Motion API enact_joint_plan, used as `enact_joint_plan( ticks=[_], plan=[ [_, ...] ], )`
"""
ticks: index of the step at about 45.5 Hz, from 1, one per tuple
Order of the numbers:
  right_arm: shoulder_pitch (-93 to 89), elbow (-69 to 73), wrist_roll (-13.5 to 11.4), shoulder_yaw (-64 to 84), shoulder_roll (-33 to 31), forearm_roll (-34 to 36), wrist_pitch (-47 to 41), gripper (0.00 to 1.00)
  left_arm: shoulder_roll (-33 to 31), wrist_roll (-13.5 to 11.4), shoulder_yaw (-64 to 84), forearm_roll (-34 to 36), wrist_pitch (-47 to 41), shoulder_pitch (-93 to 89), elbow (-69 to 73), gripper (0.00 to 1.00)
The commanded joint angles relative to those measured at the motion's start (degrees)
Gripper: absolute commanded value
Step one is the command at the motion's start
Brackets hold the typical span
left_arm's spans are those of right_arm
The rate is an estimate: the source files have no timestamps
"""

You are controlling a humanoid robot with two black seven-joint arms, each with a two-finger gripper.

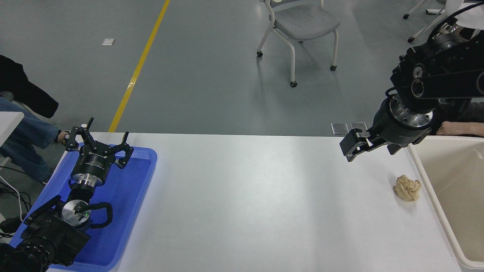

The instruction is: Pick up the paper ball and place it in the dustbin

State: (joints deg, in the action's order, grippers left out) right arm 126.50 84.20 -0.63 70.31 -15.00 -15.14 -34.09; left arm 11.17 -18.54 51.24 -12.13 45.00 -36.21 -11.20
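The paper ball (407, 187), a tan crumpled wad, lies on the white table (264, 196) near its right side, just left of the dustbin. The dustbin (435, 200) is a cream-white plastic bin at the right edge; its inside shows no contents in view. My right gripper (349, 147) hangs above the table, up and to the left of the paper ball, apart from it, with its fingers close together and nothing between them. My left gripper (99, 141) is parked at the lower left over the blue tray, fingers spread open and empty.
A shallow blue tray (132, 196) sits at the table's left edge under the left arm. A person's hand (459, 129) rests behind the bin at the right. A person in jeans sits at the far left. A grey chair (302, 26) stands beyond the table.
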Motion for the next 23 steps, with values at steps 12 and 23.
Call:
enact_joint_plan(
  ticks=[12, 23],
  plan=[
    [0.07, 0.09, 0.01, -0.26, -0.12, 0.29, 0.42, 1.0, -0.09, -0.01, 0.0, 0.0, 0.0, 0.0, 0.04, 1.0],
    [0.15, 0.09, 0.01, -0.79, 0.06, 0.29, 0.42, 1.0, -0.09, -0.01, 0.0, 0.0, 0.0, 0.0, -0.13, 1.0]
  ],
)
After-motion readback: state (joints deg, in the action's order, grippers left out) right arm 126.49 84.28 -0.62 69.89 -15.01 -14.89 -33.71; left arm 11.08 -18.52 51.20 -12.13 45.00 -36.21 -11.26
